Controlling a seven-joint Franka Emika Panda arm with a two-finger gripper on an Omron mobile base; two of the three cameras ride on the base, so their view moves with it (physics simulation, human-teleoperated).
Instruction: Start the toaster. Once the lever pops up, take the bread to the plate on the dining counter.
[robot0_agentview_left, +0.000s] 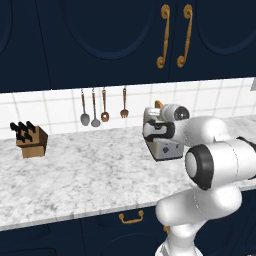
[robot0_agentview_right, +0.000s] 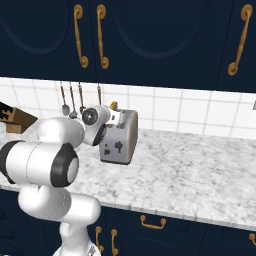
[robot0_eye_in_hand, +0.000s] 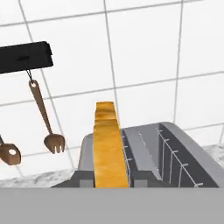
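The silver-grey toaster (robot0_agentview_left: 167, 150) (robot0_agentview_right: 124, 136) stands on the marbled wall counter (robot0_agentview_left: 85, 175) near the tiled backsplash. Its darker end panel (robot0_agentview_right: 114, 147) faces the robot and bears small dark controls; lever and knob are too small to tell apart. The golden bread (robot0_eye_in_hand: 107, 148) stands upright in the left slot and sticks up above the toaster (robot0_eye_in_hand: 175, 159); its tip shows as a tan nub (robot0_agentview_left: 158, 104) (robot0_agentview_right: 114, 105). My gripper (robot0_agentview_left: 154, 120) (robot0_agentview_right: 115, 117) hovers right over the toaster's top, aligned with the bread. Its fingertips are hidden. The plate and the dining counter are out of view.
A wooden knife block (robot0_agentview_left: 31, 141) (robot0_agentview_right: 12, 119) sits far left on the counter. Spoons and a fork (robot0_agentview_left: 104, 107) (robot0_eye_in_hand: 49, 131) hang from a rail on the backsplash left of the toaster. Navy cabinets (robot0_agentview_left: 125, 40) hang overhead. Open counter (robot0_agentview_right: 190, 170) lies right of the toaster.
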